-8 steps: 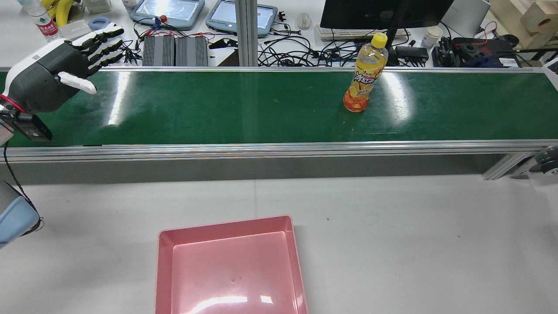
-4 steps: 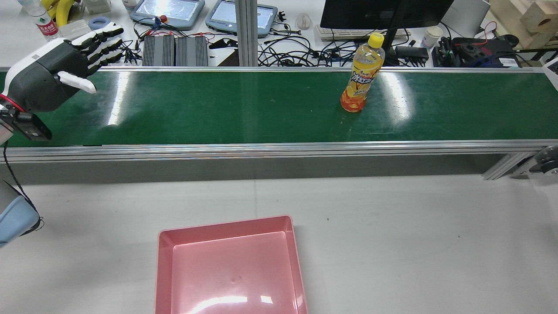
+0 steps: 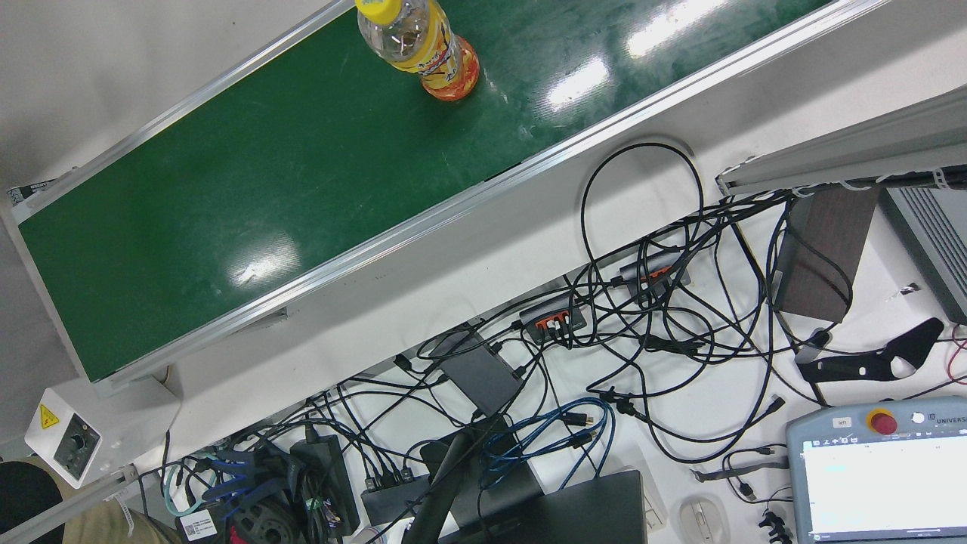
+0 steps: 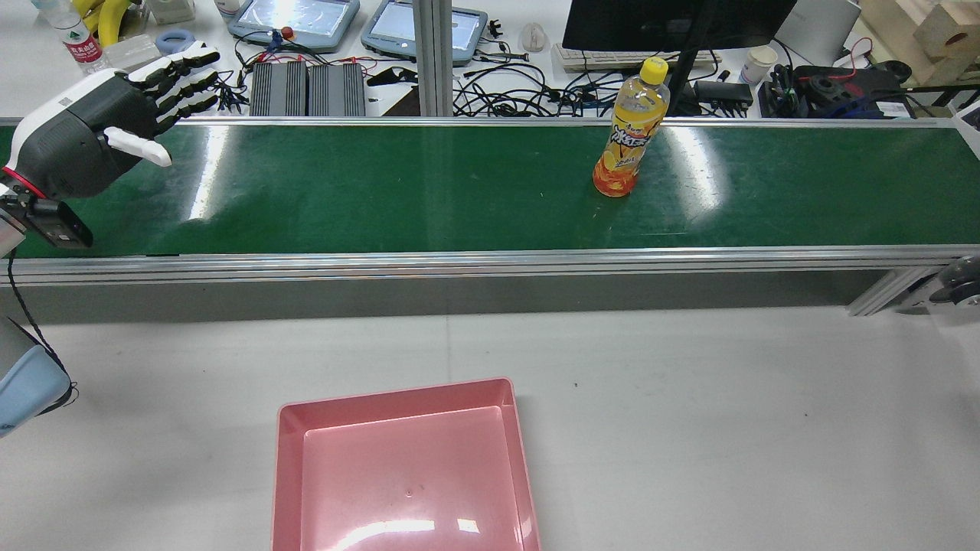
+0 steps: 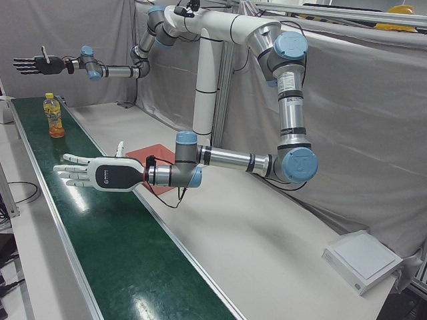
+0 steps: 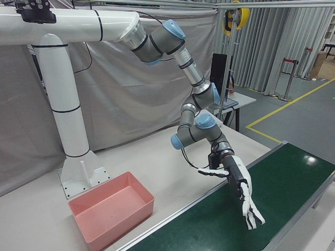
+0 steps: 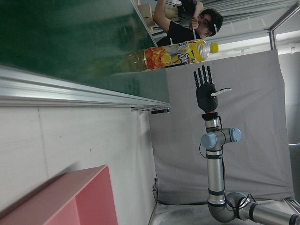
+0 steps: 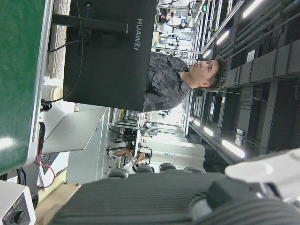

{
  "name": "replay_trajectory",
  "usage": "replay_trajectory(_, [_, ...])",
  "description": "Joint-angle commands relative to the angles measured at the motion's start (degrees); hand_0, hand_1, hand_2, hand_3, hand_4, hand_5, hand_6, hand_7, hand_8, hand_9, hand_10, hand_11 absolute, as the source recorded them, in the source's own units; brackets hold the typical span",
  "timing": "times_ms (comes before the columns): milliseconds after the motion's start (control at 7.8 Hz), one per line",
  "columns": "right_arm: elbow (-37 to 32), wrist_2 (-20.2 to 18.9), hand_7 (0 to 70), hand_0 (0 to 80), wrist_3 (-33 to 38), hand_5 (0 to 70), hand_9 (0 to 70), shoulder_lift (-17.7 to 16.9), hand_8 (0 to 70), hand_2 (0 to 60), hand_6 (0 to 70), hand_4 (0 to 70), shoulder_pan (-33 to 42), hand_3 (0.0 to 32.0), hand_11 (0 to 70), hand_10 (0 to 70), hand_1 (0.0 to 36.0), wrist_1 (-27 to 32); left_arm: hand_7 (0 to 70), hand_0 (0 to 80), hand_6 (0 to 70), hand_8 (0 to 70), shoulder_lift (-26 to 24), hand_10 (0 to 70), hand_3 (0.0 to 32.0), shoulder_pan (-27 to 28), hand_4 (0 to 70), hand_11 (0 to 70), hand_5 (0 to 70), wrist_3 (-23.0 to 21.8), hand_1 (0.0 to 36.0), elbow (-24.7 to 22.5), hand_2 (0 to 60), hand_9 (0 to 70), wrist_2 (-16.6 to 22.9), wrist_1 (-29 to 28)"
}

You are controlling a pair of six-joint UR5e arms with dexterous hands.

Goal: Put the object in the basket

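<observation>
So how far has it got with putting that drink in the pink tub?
Nothing is done yet: the pink plastic basket holds nothing. The yellow-capped orange drink bottle stands upright on the green conveyor belt. Both robot hands, left and right, are open. Grasping, carrying and placing remain.

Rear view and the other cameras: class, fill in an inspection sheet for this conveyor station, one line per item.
Surface: green conveyor belt with glare patches; grey table in front of it.
Job's things: orange drink bottle with a yellow cap stands on the belt, untouched; pink basket sits on the table with nothing in it.
Clutter: nothing seen on belt, a white flat box on the table; monitor and pendants on the bench beyond.
Hands: left hand open, held over the belt's end, apart from the bottle; right hand open, raised beyond the bottle.
Cables: dense tangle on the operators' bench.
Surroundings: grey curtain behind the arms; a person stands nearby.
</observation>
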Motion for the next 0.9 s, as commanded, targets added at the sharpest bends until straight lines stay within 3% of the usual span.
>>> replay_trajectory(0, [0.0, 0.0, 0.0, 0.0, 0.0, 0.0, 0.0, 0.0, 0.0, 0.0, 0.0, 0.0, 0.0, 0.0, 0.0, 0.0, 0.0, 0.0, 0.0, 51.5, 0.3, 6.4, 0.0, 6.3, 2.8, 0.5, 13.3, 10.3, 13.8, 0.1, 7.1, 0.2, 0.0, 6.9, 0.0, 0.0])
replay_trajectory(128, [0.0, 0.0, 0.0, 0.0, 0.0, 0.0, 0.0, 0.0, 0.0, 0.0, 0.0, 0.0, 0.0, 0.0, 0.0, 0.0, 0.0, 0.0, 0.0, 51.7, 0.0, 6.2, 0.1, 6.2, 4.4, 0.5, 12.9, 10.2, 12.7, 0.0, 6.9, 0.1, 0.0, 6.5, 0.0, 0.1])
replay_trajectory(769, [0.0, 0.0, 0.0, 0.0, 0.0, 0.0, 0.0, 0.0, 0.0, 0.0, 0.0, 0.0, 0.0, 0.0, 0.0, 0.0, 0.0, 0.0, 0.0, 50.7, 0.0, 6.3, 0.0, 6.1, 3.0, 0.3, 12.8, 9.9, 14.5, -0.3, 6.7, -0.1, 0.0, 6.5, 0.0, 0.1])
